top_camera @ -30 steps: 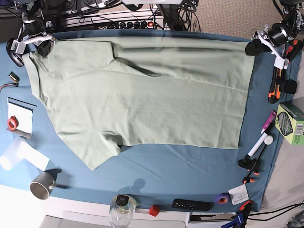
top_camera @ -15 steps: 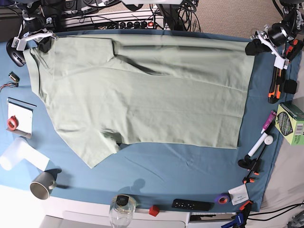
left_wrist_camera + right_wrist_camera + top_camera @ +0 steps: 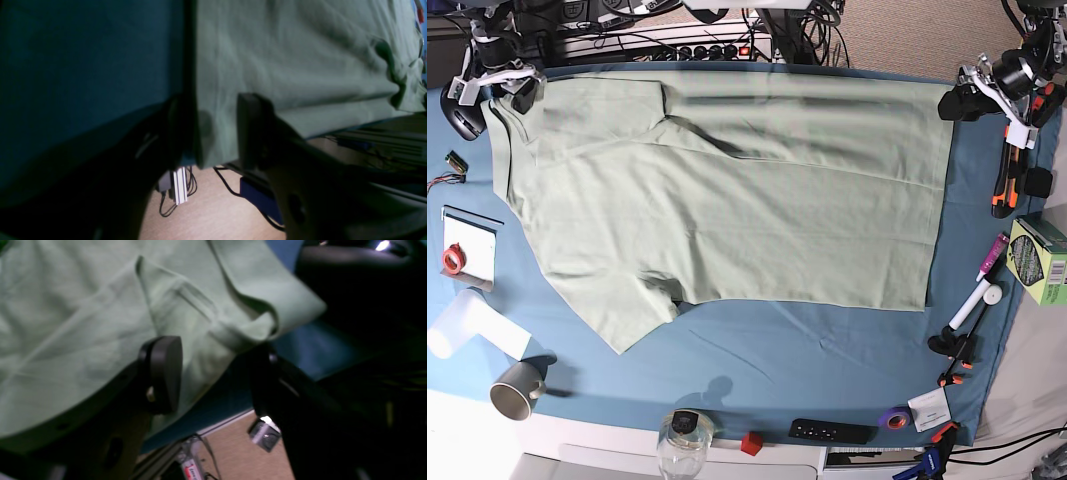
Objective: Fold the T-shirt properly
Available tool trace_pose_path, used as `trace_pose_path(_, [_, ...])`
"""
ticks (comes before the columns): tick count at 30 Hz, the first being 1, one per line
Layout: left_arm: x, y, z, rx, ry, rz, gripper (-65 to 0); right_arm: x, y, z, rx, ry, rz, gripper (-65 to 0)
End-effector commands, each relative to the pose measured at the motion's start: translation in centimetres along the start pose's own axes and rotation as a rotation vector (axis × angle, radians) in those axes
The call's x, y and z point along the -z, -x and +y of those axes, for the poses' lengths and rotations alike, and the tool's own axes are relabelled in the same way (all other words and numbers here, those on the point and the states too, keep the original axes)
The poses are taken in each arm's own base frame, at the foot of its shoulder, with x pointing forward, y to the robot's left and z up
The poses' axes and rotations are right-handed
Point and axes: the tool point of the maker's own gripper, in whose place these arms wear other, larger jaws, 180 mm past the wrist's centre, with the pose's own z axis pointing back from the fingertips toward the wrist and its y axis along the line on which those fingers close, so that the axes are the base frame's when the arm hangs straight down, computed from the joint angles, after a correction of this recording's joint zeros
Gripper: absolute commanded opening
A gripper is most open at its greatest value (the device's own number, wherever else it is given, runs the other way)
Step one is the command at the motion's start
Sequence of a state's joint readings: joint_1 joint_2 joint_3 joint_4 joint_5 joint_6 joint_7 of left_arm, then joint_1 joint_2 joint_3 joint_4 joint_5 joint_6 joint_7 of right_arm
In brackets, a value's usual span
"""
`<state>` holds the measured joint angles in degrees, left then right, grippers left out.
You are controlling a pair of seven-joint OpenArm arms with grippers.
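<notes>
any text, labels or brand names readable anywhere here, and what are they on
None can be read.
Green-and-white cardboard box at the table edge: printed pattern, lettering too small.
White paper tag near the purple tape roll: marks too small.
Red-and-white sticker under the table, right wrist view: blurred.
Pale sage-green T-shirt: no print showing.

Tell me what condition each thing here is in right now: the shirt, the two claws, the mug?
T-shirt: spread flat on the blue cloth, far long edge folded over, one sleeve sticking out.
Left gripper: open, shirt corner between its jaws.
Right gripper: open, shirt edge between its jaws.
Grey mug: lying on its side.
Glass jar: upright, black lid on.
</notes>
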<state>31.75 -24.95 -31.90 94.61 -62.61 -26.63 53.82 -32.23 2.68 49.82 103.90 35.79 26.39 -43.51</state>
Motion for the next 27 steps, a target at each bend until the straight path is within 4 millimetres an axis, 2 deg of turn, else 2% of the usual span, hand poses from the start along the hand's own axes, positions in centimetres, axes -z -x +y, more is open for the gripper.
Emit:
trace_pose_path(1, [-0.7, 0.4, 1.1, 0.025, -0.058, 0.043, -37.5, -0.4, -1.5, -0.2, -0.021, 0.001, -0.047, -33.6])
trace_pose_path(5, [-1.8, -1.5, 0.7, 0.074, -0.074, -0.004, -37.5, -0.6, -1.4, -0.3, -0.028, 0.007, -0.026, -33.6])
trace_pose_path(8, [-3.2, -3.5, 0.1, 0.126, -0.094, -0.059, -37.5, -1.6, -2.4, -0.7, -0.052, 0.031, -0.042, -33.6])
trace_pose_path(12, [-4.6, -5.4, -0.8, 0.190, -0.112, -0.111, -37.5, -4.0, -4.3, -1.4, -0.119, 0.081, -0.084, -33.6])
trace_pose_path(16, [-5.2, -6.6, -1.9, 0.237, -0.112, -0.144, -37.5, -7.1, -6.6, -1.2, -0.225, 0.127, -0.122, -33.6])
trace_pose_path(19, [-5.4, -7.2, -2.6, 0.262, -0.104, -0.162, -37.5, -9.4, -9.2, -0.4, -0.299, 0.161, -0.196, -33.6])
trace_pose_path(22, [-5.4, -8.0, -3.1, 0.279, -0.096, -0.190, -37.5, -10.8, -12.4, 1.8, -0.362, 0.152, -0.320, -33.6])
trace_pose_path(23, [-5.4, -8.3, -3.3, 0.284, -0.094, -0.201, -37.5, -11.1, -13.3, 2.6, -0.380, 0.150, -0.353, -33.6])
trace_pose_path(27, [-5.4, -9.8, -4.0, 0.308, -0.083, -0.246, -37.5, -10.7, -15.1, 3.2, -0.378, 0.160, -0.434, -33.6])
